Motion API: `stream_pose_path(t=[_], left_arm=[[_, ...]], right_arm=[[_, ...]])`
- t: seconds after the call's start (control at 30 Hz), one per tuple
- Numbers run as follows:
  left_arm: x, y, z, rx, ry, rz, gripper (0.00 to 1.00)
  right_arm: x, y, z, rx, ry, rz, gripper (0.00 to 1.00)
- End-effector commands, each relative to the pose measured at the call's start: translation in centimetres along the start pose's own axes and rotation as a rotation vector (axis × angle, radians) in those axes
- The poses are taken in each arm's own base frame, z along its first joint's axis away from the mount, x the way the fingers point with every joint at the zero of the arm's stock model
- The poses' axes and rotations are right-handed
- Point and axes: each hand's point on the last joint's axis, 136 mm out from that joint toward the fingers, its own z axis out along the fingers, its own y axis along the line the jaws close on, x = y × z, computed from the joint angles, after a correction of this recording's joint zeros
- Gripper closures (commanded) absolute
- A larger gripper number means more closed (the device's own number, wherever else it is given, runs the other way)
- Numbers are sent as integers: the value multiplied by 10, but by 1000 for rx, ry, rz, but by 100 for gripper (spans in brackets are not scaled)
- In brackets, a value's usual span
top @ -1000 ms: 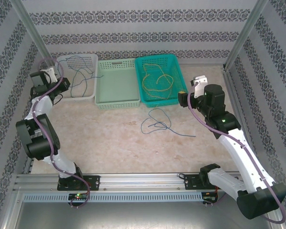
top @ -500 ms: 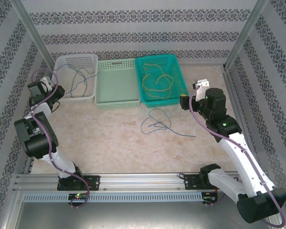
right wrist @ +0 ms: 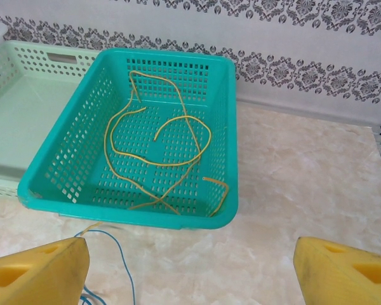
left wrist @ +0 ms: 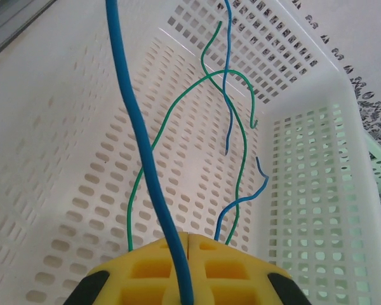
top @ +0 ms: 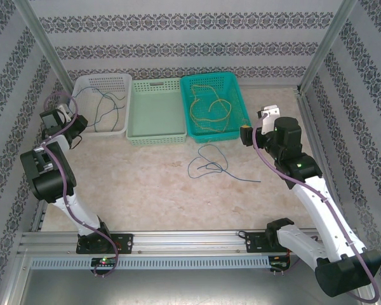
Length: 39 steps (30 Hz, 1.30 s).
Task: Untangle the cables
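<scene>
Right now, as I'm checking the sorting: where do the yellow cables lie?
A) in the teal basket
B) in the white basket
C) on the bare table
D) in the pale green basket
A: the yellow cables lie looped on the floor of the teal basket.

Left arm point(top: 68, 202): rises from its near-left base, folds sharply at the elbow, and its wrist reaches to the far left.
Left gripper point(left wrist: 187, 248): its 2 yellow pads point(left wrist: 146, 270) are pressed together, pinching a blue cable point(left wrist: 138, 143) that runs up from between them.
Right arm point(top: 320, 200): swings out to the near right, then stretches forward and inward, wrist turned left.
Right gripper point(right wrist: 190, 270): its 2 yellow fingers point(right wrist: 41, 270) are spread wide apart and angled downward.
</scene>
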Motion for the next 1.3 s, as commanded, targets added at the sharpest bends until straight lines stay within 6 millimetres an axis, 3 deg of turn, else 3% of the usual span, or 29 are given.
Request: stream_pose_path(t=[0.0, 0.2, 0.43, 0.53, 0.63, 0.73, 0.83, 0.97, 1.07, 1.17, 1.27], left_arm=[[-13, -31, -8, 79, -33, 21, 96], [-53, -87, -41, 170, -149, 93, 96], [-89, -160, -99, 236, -300, 217, 96], [-94, -183, -120, 249, -347, 260, 97], [-82, -207, -126, 315, -332, 278, 96], [-49, -239, -112, 414, -246, 312, 96], [-4, -260, -81, 449, -112, 333, 96], [48, -253, -34, 383, 34, 330, 97], [71, -242, -11, 323, 94, 302, 97], [86, -232, 2, 259, 122, 326, 98], [88, -224, 6, 199, 112, 342, 98]], right_arm=[[-2, -4, 1, 10, -7, 14, 16], [-2, -1, 2, -3, -6, 13, 16], [-3, -1, 1, -7, -11, 14, 16], [-4, -1, 1, -8, -15, 17, 16], [-5, -1, 1, -7, -18, 19, 16], [-5, -1, 1, -10, -19, 23, 16], [-5, -1, 0, -11, -20, 23, 16], [-5, -3, -3, 1, -25, 26, 16], [-3, -5, -5, 11, -24, 32, 16], [-3, -6, -5, 20, -21, 39, 16], [-2, -6, -3, 17, -16, 46, 16]])
